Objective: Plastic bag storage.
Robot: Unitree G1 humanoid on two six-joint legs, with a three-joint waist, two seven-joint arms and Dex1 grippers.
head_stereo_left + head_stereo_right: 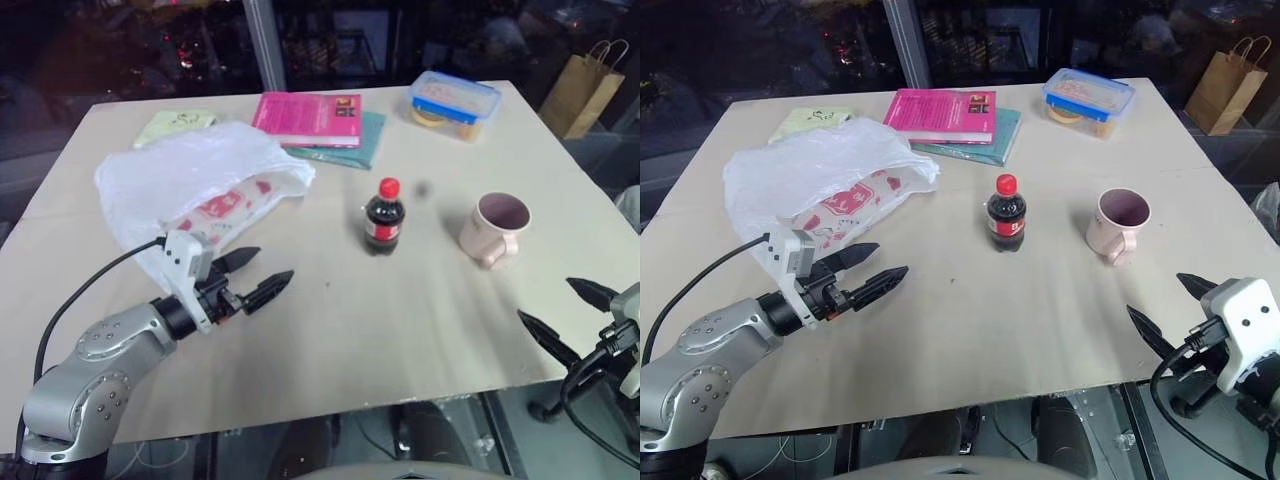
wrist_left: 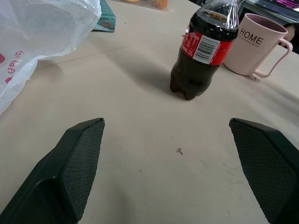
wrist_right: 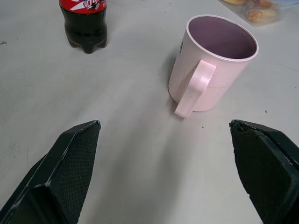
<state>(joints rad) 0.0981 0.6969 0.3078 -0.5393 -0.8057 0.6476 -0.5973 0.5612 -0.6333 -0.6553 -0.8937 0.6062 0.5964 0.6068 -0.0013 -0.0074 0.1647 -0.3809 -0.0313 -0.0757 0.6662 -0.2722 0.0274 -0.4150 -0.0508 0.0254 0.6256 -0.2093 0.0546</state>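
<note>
Nearest the camera, the left gripper (image 1: 252,275) hangs just above the near-left part of the table (image 1: 400,330), its two black fingers spread apart and holding nothing. The right gripper (image 1: 1168,312) sits at the near-right edge of the table, likewise spread wide and empty; in its wrist view the fingers (image 3: 70,163) frame bare tabletop.

The plastic bag (image 1: 190,185), thin, white and crinkled with red print, lies loose on the left half of the table, just beyond the left gripper and apart from it. Its far-right edge reaches close to a pink book (image 1: 308,118), which lies on a teal book (image 1: 360,145). A pale green item (image 1: 172,125) lies flat at the far-left, beside the bag.

A small cola bottle (image 1: 385,218) with a red cap stands upright near the table's centre. A pink mug (image 1: 495,228) stands upright to its right, handle toward the near edge, well apart from the bottle. A clear box with a blue lid (image 1: 454,104) rests at the far-right. A brown paper bag (image 1: 585,90) stands on the floor beyond the far-right corner.
</note>
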